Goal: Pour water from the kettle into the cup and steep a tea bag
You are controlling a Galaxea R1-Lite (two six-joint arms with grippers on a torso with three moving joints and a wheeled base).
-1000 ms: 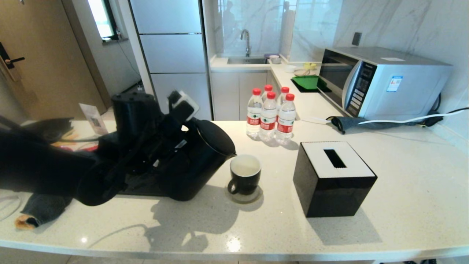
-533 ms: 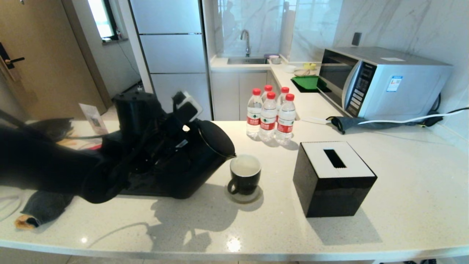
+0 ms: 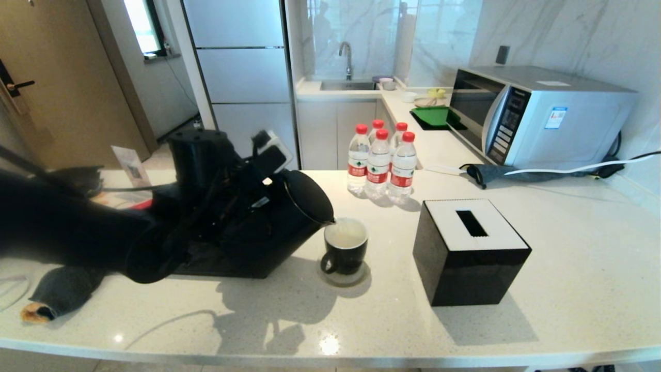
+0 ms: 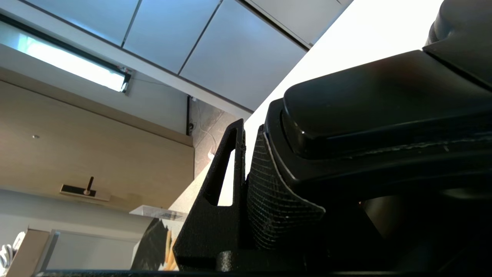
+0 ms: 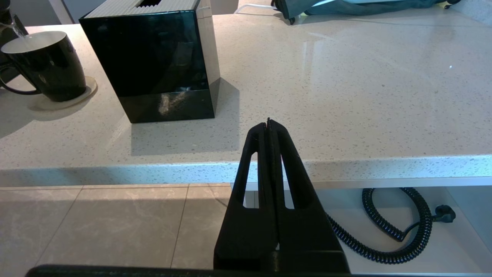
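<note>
1. Kettle [image 3: 279,227], black, is tilted toward the right, at the left of the counter [image 3: 568,268]. The left gripper [image 4: 269,192] is clamped on its handle; one ribbed finger [image 4: 276,200] presses against the black plastic. If that hold slips, the kettle could swing or drop onto the counter.
2. Its spout sits right at the far-left rim of the cup [image 3: 345,247], and a thin stream of water [image 5: 15,30] enters there. With the stream so near the rim, a small sideways drift would likely send water down the outside and onto the coaster [image 3: 361,279].
3. The cup's pale inside looks nearly empty still; pouring too long may overflow it.
4. No tea bag can be seen, so steeping is not yet begun.
5. A black tissue box [image 3: 467,253] stands just right of the cup; splashes could reach it.
6. The right gripper [image 5: 268,125] is held higher than the counter's front edge, fingers pressed together and holding nothing, well away from the pour.
</note>
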